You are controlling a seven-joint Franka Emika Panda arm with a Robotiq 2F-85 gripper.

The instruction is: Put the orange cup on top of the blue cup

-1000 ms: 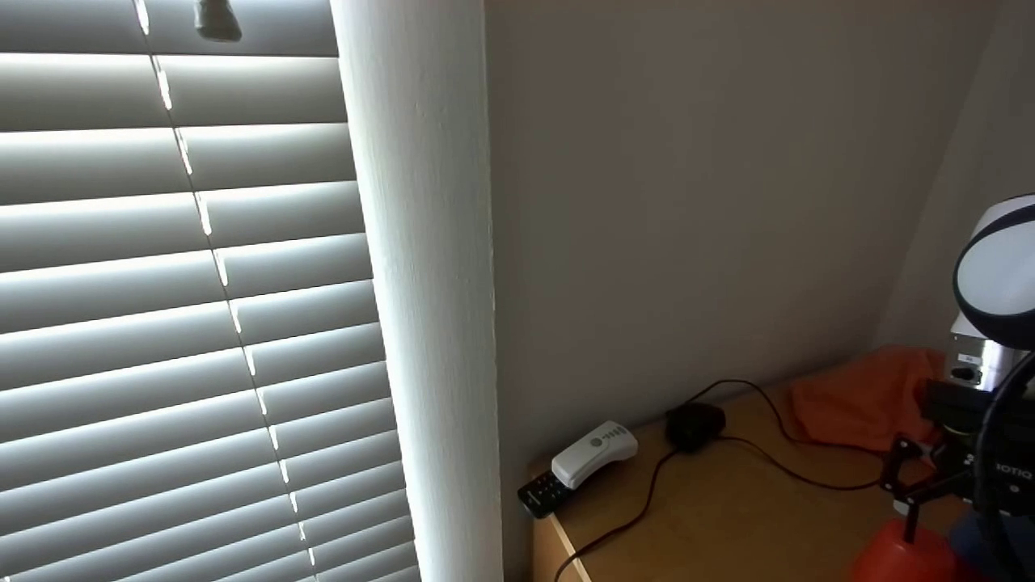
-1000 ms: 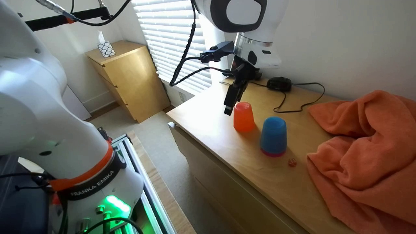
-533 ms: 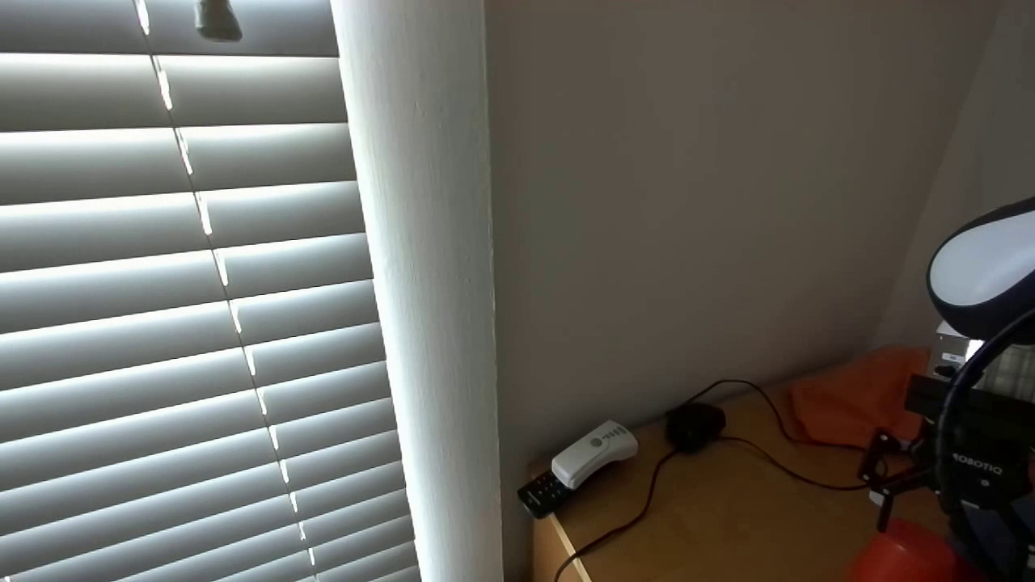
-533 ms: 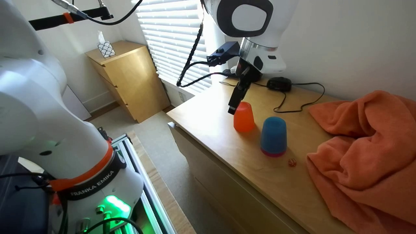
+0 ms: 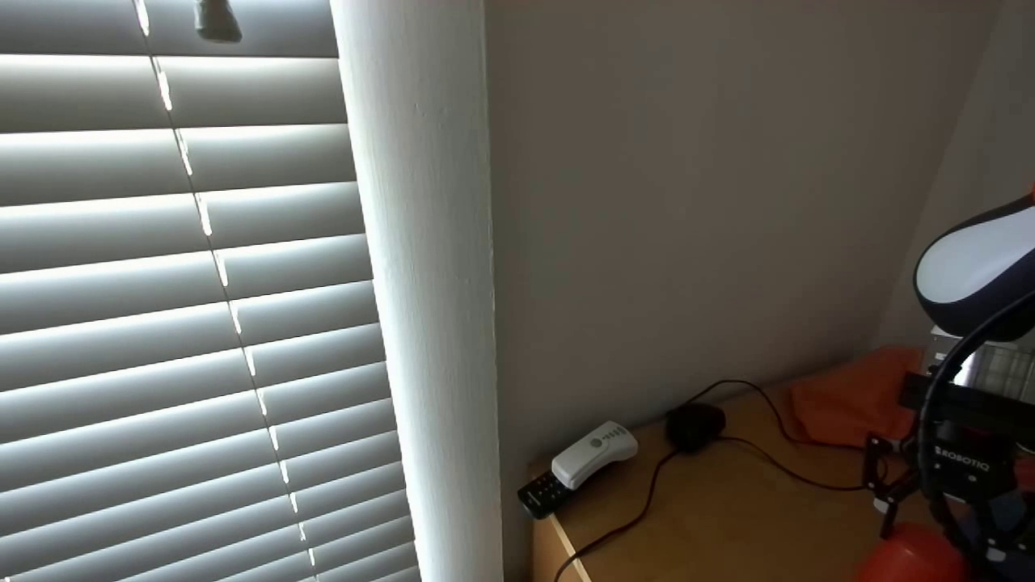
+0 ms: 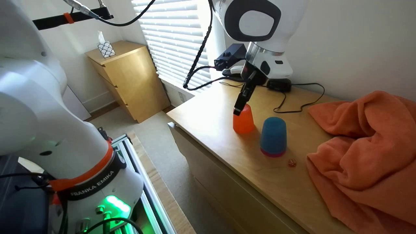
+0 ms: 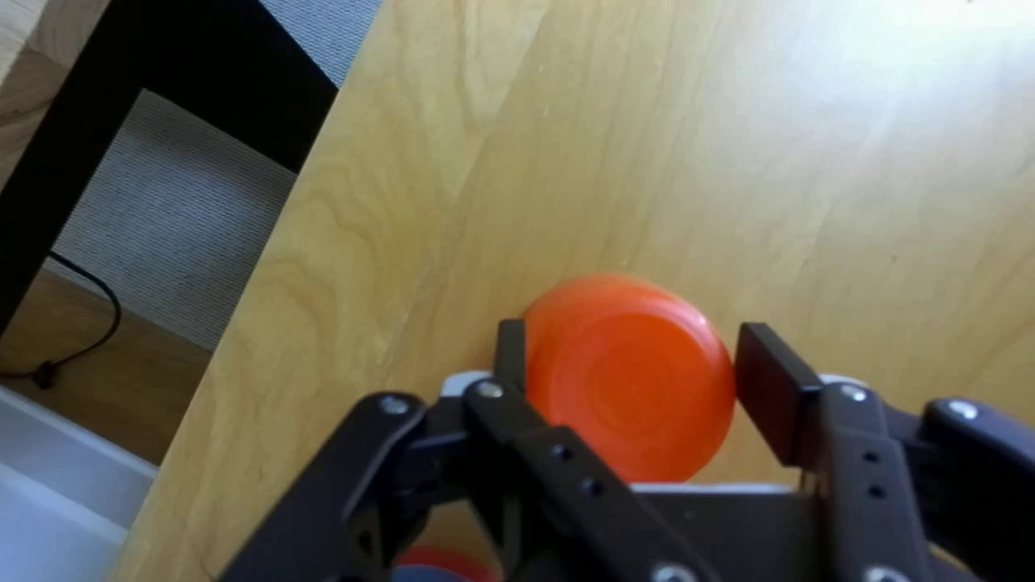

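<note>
The orange cup (image 6: 244, 124) stands upside down on the wooden top, and in the wrist view its round base (image 7: 635, 396) faces up. My gripper (image 7: 627, 352) reaches down over it, one finger pad on either side; both pads seem to touch its wall. In an exterior view the near finger (image 6: 242, 102) covers part of the cup's upper left. Close by, towards the cloth, the blue cup (image 6: 273, 136) is upside down too, with a pinkish-red band at its foot. Only a sliver of the blue cup (image 7: 428, 574) shows in the wrist view, behind the gripper's links.
A small red die (image 6: 292, 162) lies beside the blue cup. An orange cloth (image 6: 367, 156) is heaped at one end. Along the wall are a black cabled device (image 6: 279, 84), a white remote (image 5: 594, 454) and a black remote (image 5: 543, 495). The top's front edge (image 6: 211, 148) runs near both cups.
My gripper has come down and across onto the orange cup, and its fingers have closed in around it. The orange cup has shifted very slightly. The blue cup has stayed in place.
</note>
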